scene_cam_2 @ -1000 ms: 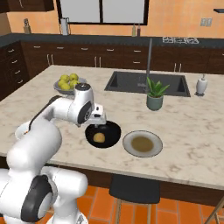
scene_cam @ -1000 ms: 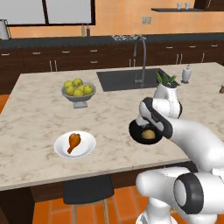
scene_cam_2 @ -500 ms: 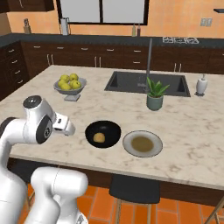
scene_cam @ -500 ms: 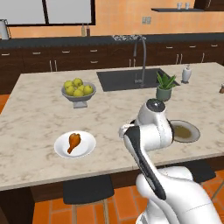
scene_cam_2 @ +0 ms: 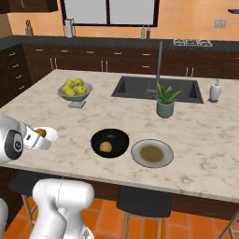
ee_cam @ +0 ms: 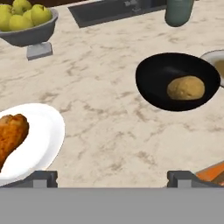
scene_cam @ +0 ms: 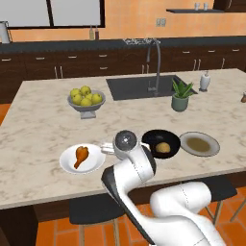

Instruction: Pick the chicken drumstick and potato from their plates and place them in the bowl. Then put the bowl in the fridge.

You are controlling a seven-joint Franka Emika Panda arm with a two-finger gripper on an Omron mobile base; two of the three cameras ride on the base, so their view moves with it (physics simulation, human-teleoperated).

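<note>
The chicken drumstick (scene_cam: 80, 156) lies on the white plate (scene_cam: 67, 162) at the counter's front left. The potato (scene_cam: 164, 147) rests inside the black bowl (scene_cam: 153, 138), and the grey-beige plate (scene_cam: 199, 143) stands bare just right of it. My gripper (scene_cam: 106, 146) hovers low between the bowl and the white plate, beside that plate's right rim. In the hand view the drumstick (ee_cam: 11, 133) sits at the left on the white plate (ee_cam: 46, 135), the bowl (ee_cam: 157, 74) with the potato (ee_cam: 186, 87) at the upper right. The fingertips (ee_cam: 41, 177) are spread wide, so my gripper (ee_cam: 111, 179) is open and holds nothing.
A grey footed fruit bowl (scene_cam: 86, 102) with yellow-green fruits stands behind the white plate. A potted plant (scene_cam: 180, 96) and a soap dispenser (scene_cam: 205, 81) stand by the sink (scene_cam: 139, 86). Stools sit under the counter's front edge.
The arm has swung left from above the black bowl toward the white plate. The potato stays in the bowl. The jaws stay wide apart.
</note>
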